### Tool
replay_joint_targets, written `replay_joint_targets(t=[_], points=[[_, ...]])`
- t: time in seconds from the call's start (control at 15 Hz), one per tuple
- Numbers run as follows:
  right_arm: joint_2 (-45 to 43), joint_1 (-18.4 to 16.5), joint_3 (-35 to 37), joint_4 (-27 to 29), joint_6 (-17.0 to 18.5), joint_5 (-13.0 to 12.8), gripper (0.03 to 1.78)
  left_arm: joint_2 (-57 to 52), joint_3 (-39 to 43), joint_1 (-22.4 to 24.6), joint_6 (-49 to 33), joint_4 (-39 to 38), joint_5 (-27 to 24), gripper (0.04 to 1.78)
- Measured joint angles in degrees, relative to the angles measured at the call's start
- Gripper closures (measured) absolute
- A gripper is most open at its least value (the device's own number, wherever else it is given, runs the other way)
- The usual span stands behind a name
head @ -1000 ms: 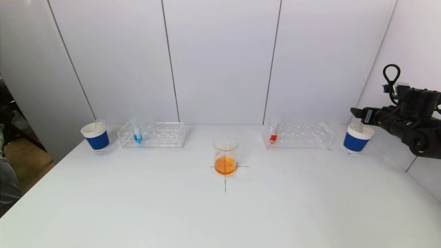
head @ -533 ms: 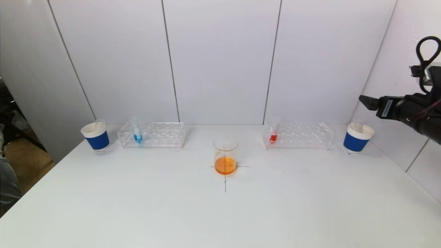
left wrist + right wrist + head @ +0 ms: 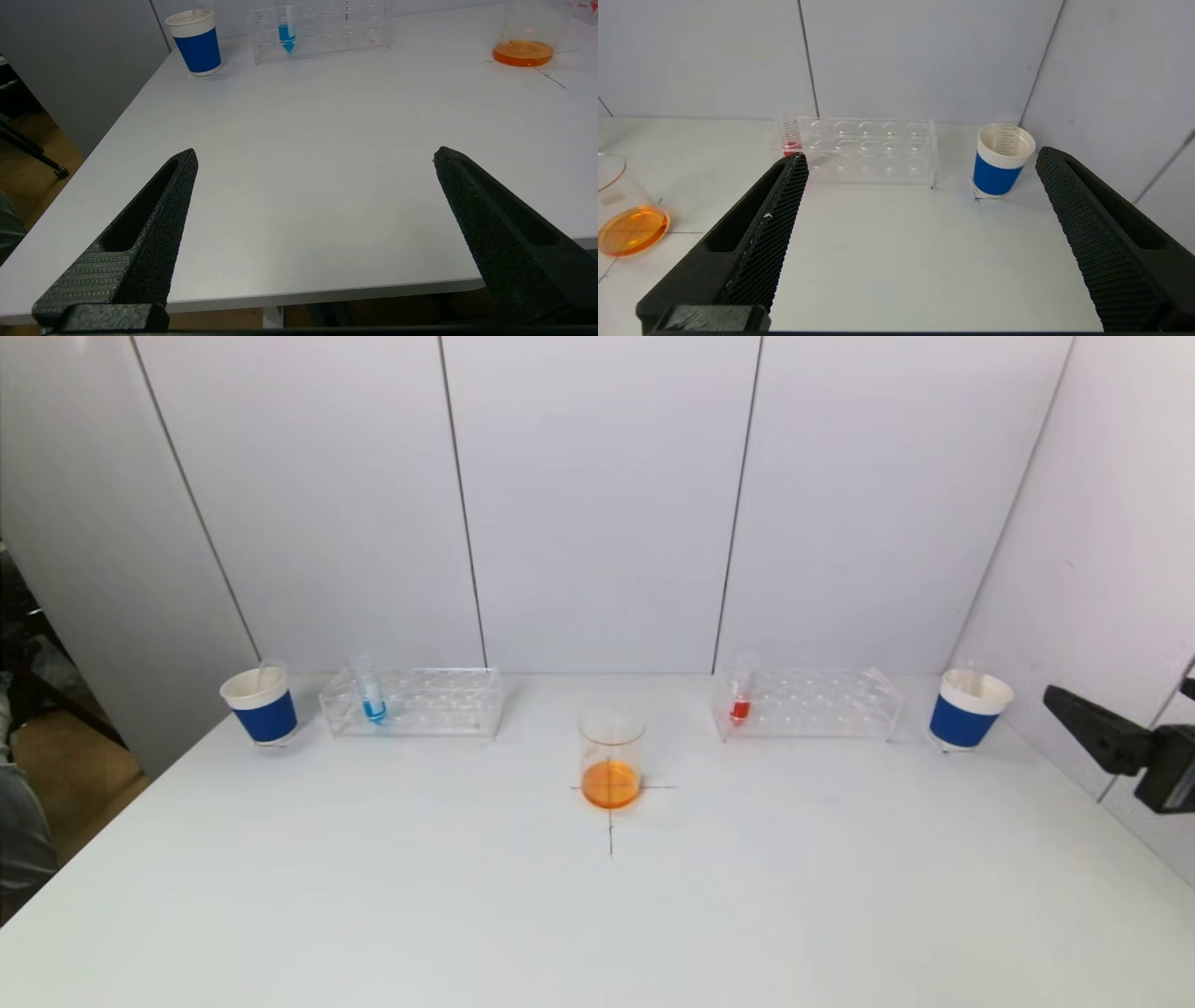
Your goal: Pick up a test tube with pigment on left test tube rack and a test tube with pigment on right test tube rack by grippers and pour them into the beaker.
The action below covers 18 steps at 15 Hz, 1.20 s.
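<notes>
A smooth matte white surface (image 3: 373, 896) carries two clear acrylic racks with rows of round holes. The left rack (image 3: 413, 702) holds a clear tube of blue pigment (image 3: 371, 692); the right rack (image 3: 808, 704) holds a clear tube of red pigment (image 3: 741, 691). Between them stands a clear cylindrical glass beaker (image 3: 611, 758) with orange liquid. The right gripper (image 3: 920, 163), black and textured, hovers at the right edge, fingers wide and empty. The left gripper (image 3: 315, 156) sits near the front edge, fingers wide and empty.

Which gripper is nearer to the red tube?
Right. The right gripper faces the red tube from the table's right edge; the left gripper is at the front-left edge, far away.
</notes>
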Motion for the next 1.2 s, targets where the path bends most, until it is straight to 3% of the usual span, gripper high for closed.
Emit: replay_joint_targets(t=[0.2, 0.33, 0.93, 1.07, 1.2], points=[[-10.9, -0.3, 5.7, 3.8, -0.2, -1.5, 0.04, 0.0, 0.0, 0.0, 0.0, 0.0, 0.0, 0.06], [-19.4, -0.8, 6.8, 9.9, -0.6, -1.7, 0.04, 0.0, 0.0, 0.0, 0.0, 0.0, 0.0, 0.06], [-59.1, -1.2, 6.5, 49.2, -2.0, -2.0, 0.04, 0.0, 0.0, 0.0, 0.0, 0.0, 0.0, 0.06], [-62.8, -1.1, 8.4, 52.4, -1.7, -1.9, 0.04, 0.0, 0.0, 0.0, 0.0, 0.0, 0.0, 0.06], [-64.4, -1.0, 11.5, 51.6, -1.9, -1.6, 0.04, 0.0, 0.0, 0.0, 0.0, 0.0, 0.0, 0.06]])
